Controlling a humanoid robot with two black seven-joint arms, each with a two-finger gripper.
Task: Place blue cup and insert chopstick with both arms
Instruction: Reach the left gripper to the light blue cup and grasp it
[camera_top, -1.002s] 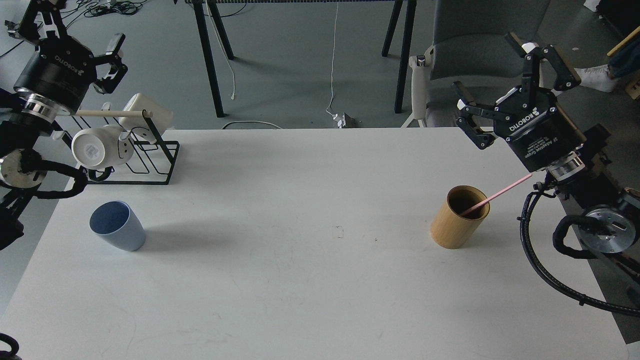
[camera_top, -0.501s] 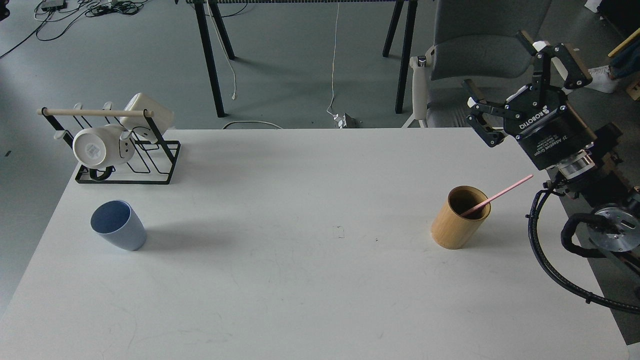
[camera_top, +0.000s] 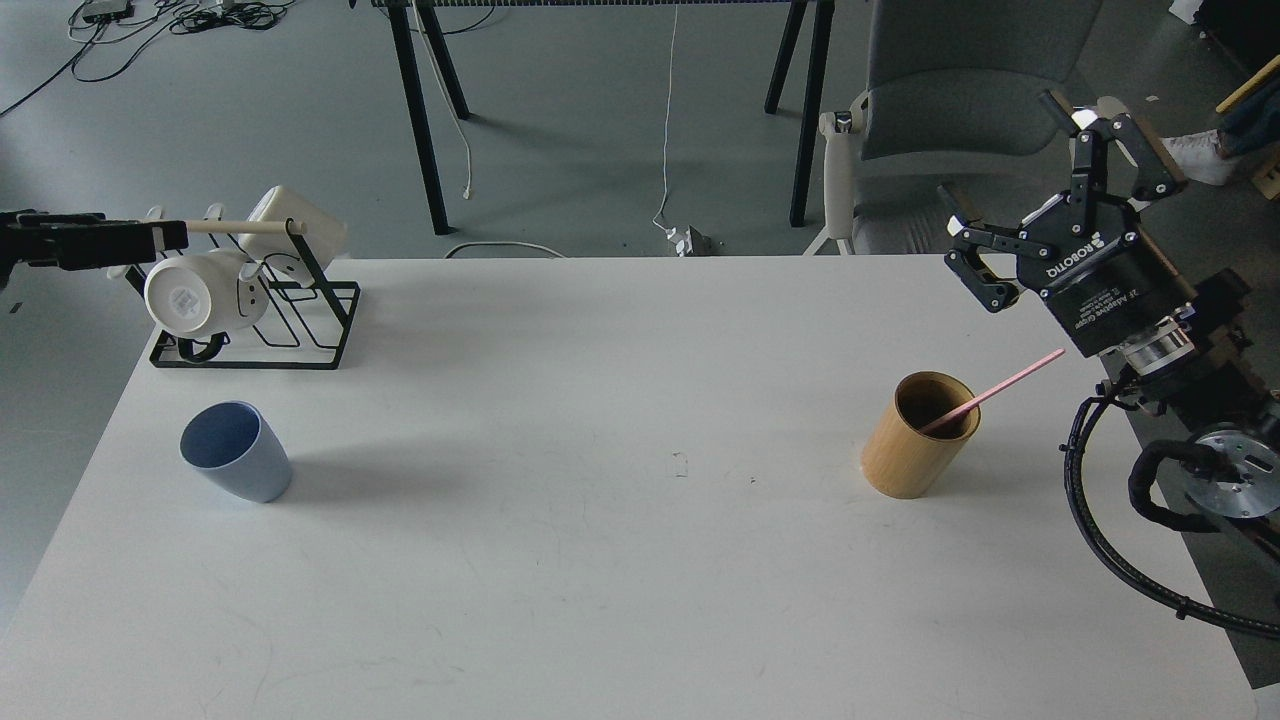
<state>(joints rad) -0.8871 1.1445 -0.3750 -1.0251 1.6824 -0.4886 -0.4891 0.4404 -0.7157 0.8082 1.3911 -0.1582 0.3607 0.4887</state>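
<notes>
The small pale-blue plastic cup (camera_top: 236, 451) is seen upright on the left part of the white table (camera_top: 600, 560), in front of the black wire rack (camera_top: 270, 320) with white mugs (camera_top: 195, 292). The thin pink chopstick (camera_top: 995, 388) is leaned inside the tan bamboo cylinder (camera_top: 918, 437) on the right. The right gripper (camera_top: 1050, 180) is spread apart and empty, above the table's right edge. Only a dark piece of the left gripper (camera_top: 90, 240) is visible; its state cannot be told.

One blue cup (camera_top: 236, 451), one chopstick (camera_top: 992, 391) — two mugs (camera_top: 205, 290)
</notes>
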